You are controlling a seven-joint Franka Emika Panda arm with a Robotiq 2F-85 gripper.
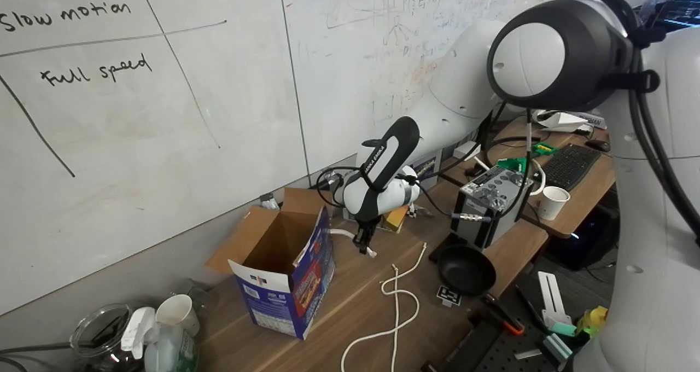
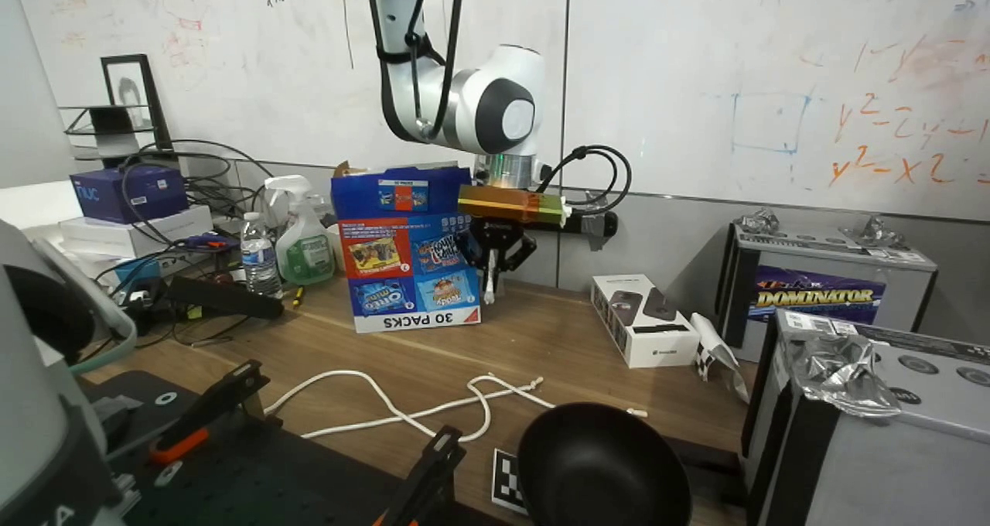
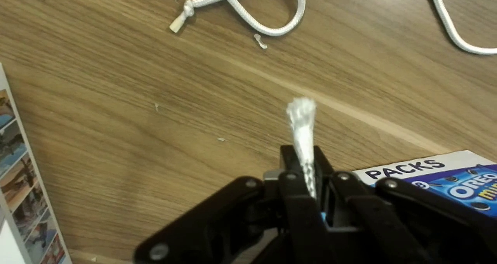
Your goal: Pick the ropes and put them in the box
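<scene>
Box [image 1: 310, 284] standing open; gripper [image 1: 362, 245] just R of it, pinched on 1 rope [image 3: 303, 132] nr its frayed tip; then other rope [image 1: 396, 329], loose on table [image 1: 353, 290]. Bite's so nr the end, I reckon it cld slip mid-lift

- Just beside the gripper [image 1: 362, 245] looms the box [image 1: 309, 292], its blue flap [image 1: 319, 234] standing up, a real obstacle!
- From above, the box gapes wide, a clear way in.
- Open tabletop [image 2: 534, 325] runs from box to white carton [image 2: 661, 348].
- Behind, the whiteboard [image 2: 681, 85] bars the way.
</scene>
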